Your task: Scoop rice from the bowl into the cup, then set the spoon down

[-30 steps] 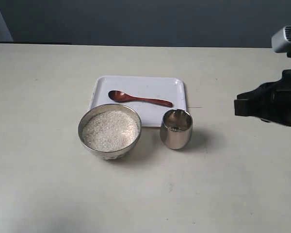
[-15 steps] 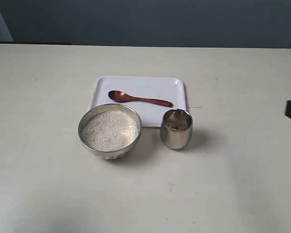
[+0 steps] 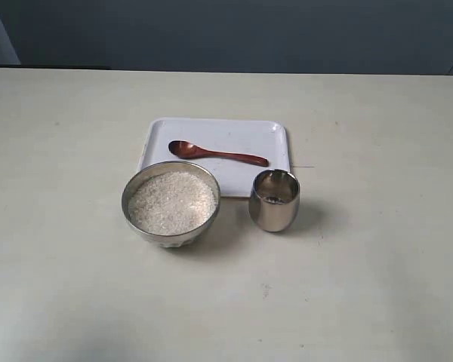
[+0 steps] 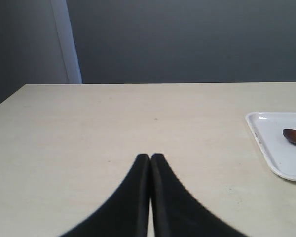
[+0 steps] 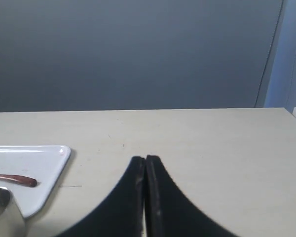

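Moved: right arm was at the worktop's [image 3: 377, 286] right edge in the exterior view 1 s ago, only a sliver of it 0.5 s ago, and it is now out of that view. Nothing on the worktop has shifted.
Left gripper [image 4: 150, 158]: both fingers pressed together, nothing between them. It sits over bare worktop, well apart from the tray [image 3: 272, 132].
Right gripper [image 5: 145, 159]: fingers pressed together and empty. Also over bare worktop, well apart from the tray.
Tray: white, rectangular, about mid-worktop.
Spoon [image 3: 217, 154]: dark red-brown wood, lying flat on the tray along its length. Scoop end points toward the tray's left edge, handle tip toward its right edge. Nothing is touching it.
Bowl [image 3: 124, 197]: shiny metal, upright at the tray's near left corner. Can't tell whether it touches the tray.
Rice [image 3: 172, 202]: white grains filling the bowl almost to the rim.
Cup [image 3: 273, 215]: steel tumbler, upright at the tray's near right corner, near the bowl but apart from it. Contents not readable.
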Robot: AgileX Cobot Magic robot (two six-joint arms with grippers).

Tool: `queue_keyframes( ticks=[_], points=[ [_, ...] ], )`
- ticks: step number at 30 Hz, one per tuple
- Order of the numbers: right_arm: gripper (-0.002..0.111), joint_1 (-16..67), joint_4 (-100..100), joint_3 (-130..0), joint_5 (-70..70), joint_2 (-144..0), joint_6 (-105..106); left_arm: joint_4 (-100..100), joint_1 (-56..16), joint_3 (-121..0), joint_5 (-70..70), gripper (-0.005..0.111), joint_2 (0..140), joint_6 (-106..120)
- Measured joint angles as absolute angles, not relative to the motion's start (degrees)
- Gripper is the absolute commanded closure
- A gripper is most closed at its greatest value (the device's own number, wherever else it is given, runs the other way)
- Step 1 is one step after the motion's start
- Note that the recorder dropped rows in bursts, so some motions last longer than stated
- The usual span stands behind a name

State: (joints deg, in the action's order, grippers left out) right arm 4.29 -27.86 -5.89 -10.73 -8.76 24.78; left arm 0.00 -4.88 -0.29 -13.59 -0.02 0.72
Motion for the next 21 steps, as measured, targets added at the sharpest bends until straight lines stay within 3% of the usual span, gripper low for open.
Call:
queue_keyframes(
  ticks=[12, 21],
  points=[
    [0.109, 4.3, -12.0, -0.3, -10.9, -2.0, 5.0, 0.0, -4.9, -0.3, -13.6, 0.106, 0.0, 0.7],
    [0.109, 4.3, -7.6, -0.1, -13.1, -1.9, 1.4, 0.0, -4.9, -0.3, -13.6, 0.106, 0.0, 0.7]
  ],
)
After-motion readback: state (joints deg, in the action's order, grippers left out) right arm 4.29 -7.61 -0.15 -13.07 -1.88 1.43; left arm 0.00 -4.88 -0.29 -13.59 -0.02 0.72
